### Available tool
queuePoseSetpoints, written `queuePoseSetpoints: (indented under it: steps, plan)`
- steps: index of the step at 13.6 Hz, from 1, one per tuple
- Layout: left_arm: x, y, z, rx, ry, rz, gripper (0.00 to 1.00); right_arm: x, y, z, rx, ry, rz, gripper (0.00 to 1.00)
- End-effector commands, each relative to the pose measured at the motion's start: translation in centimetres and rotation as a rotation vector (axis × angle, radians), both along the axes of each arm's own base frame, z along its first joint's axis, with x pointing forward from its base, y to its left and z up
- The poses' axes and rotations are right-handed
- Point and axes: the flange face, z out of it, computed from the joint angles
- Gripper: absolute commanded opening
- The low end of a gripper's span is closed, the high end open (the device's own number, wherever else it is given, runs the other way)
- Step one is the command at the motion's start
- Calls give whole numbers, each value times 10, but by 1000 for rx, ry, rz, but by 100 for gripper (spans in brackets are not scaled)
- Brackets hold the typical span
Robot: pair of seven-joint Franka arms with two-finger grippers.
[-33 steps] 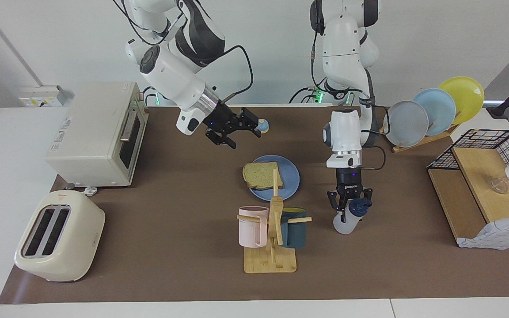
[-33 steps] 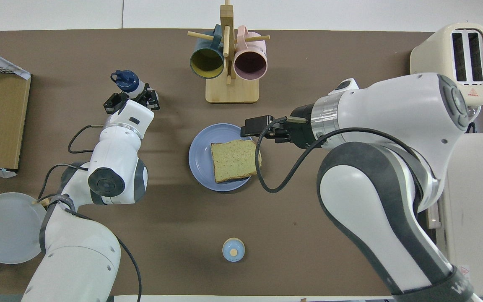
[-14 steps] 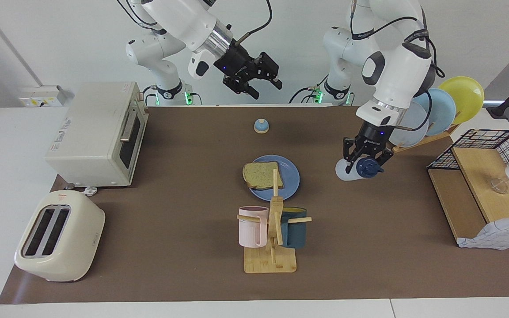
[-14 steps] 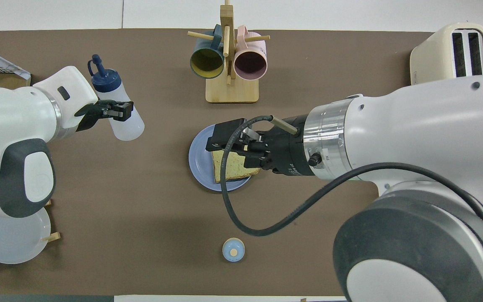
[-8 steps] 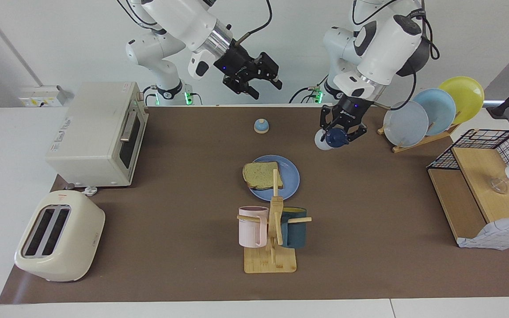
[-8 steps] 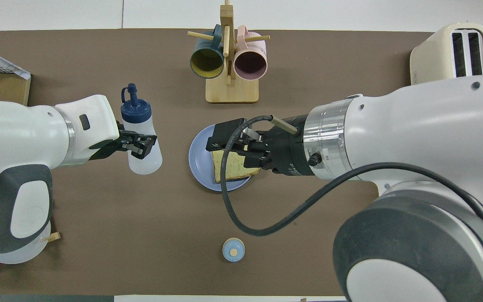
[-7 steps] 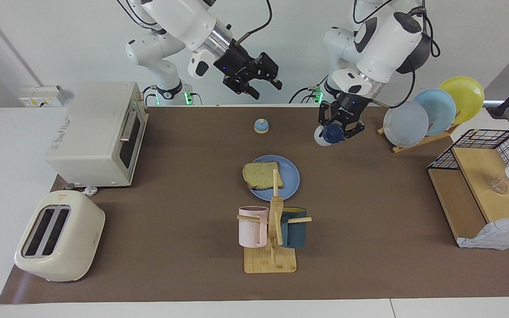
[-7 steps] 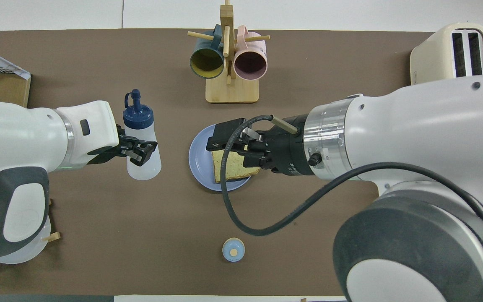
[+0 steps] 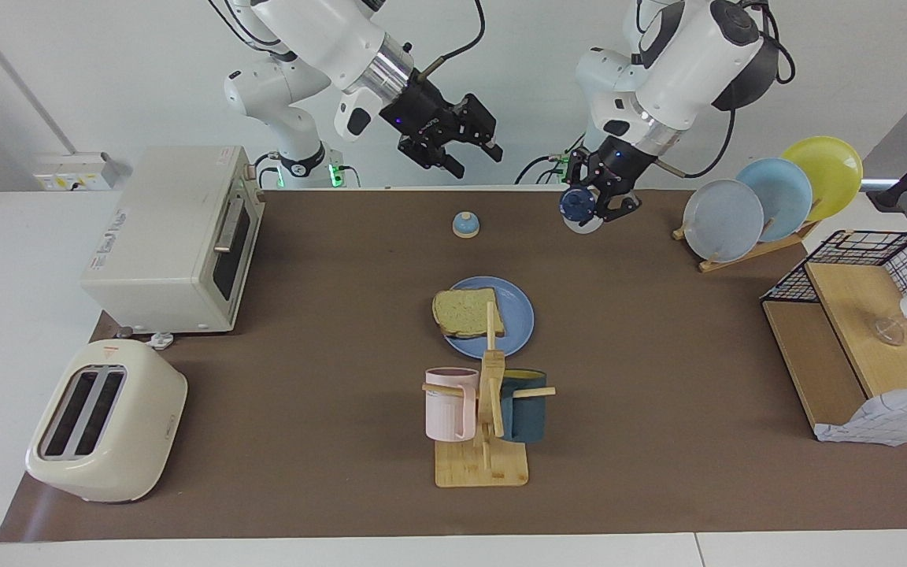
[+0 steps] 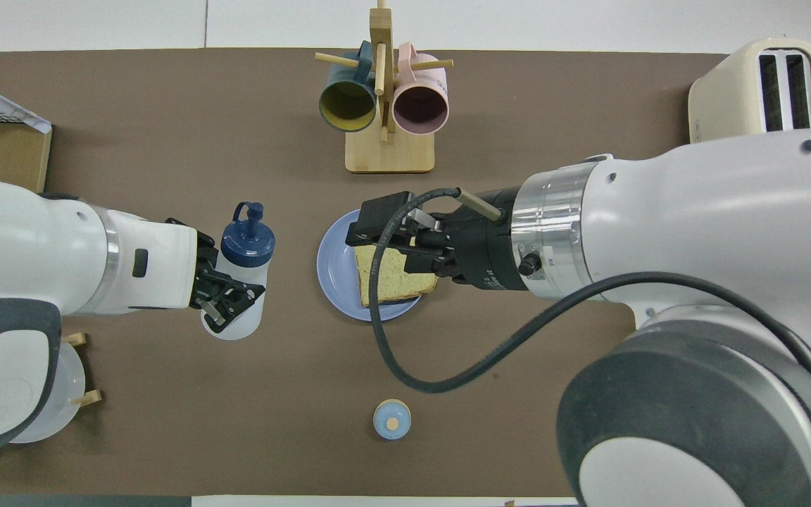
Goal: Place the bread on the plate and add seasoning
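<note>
Above the table (image 9: 658, 441), left tool (image 9: 601, 193) grips the seasoning (image 9: 579, 209); right tool (image 9: 448, 140) spread.

The table (image 9: 327, 346) carries a plate (image 9: 518, 315) at its middle, a mug stand (image 9: 482, 465) farther from the robots, a bell (image 9: 465, 225) nearer them, and a toaster (image 9: 105, 421).

The bread (image 9: 467, 312) lies on the plate (image 9: 518, 311), the bell (image 9: 465, 225) nearer the robots, the mug rack (image 9: 483, 441) farther out, the toaster (image 9: 105, 421) toward the right arm's end.
</note>
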Motion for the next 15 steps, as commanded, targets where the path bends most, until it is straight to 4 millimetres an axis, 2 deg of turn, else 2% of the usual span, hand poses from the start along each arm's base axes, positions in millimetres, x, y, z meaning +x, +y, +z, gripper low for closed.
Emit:
queuePoseSetpoints:
  steps: [1,3,8,13,15]
  plan:
    - [-13,-14,8,-4,-6,-132,0,-7,16,4,24,5,-46,79]
    - [-15,-18,10,-16,-57,-285,0,-13,28,6,33,-3,-52,79]
    - [-28,-36,10,-61,-26,-324,0,-21,39,4,-28,-57,-10,72]
    - [-32,-36,12,-115,-18,-387,0,-21,43,5,-63,-108,-6,68]
    - [-32,-36,13,-133,-27,-415,0,-28,52,5,-98,-140,21,60]
